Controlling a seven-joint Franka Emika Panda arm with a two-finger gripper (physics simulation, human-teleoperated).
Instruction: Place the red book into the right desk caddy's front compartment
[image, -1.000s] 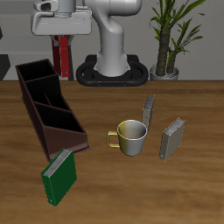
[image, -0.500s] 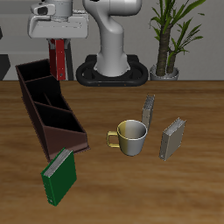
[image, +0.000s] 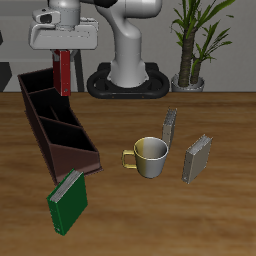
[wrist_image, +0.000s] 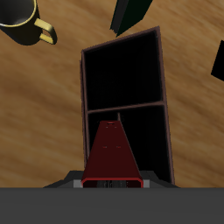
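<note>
We note that the fingers of the gripper (image: 64, 46) are clamped on the red book (image: 65, 71), which hangs upright in the air above the back end of the right desk caddy (image: 57, 123). In the wrist view, the red book (wrist_image: 111, 156) extends from the fingers toward the caddy (wrist_image: 124, 96) below, over the divider between two compartments. Both compartments visible there are dark, and we see nothing inside them. In the exterior view, the caddy's sections likewise show no contents.

At 6 o'clock from the caddy, the green book (image: 68, 201) lies on the counter (image: 140, 215), just beside the caddy's front end. At 3 o'clock from the caddy stands the mug (image: 148, 157). Two grey books stand upright near the mug: one (image: 170, 125) behind it, the other (image: 196, 158) at its 3 o'clock.
</note>
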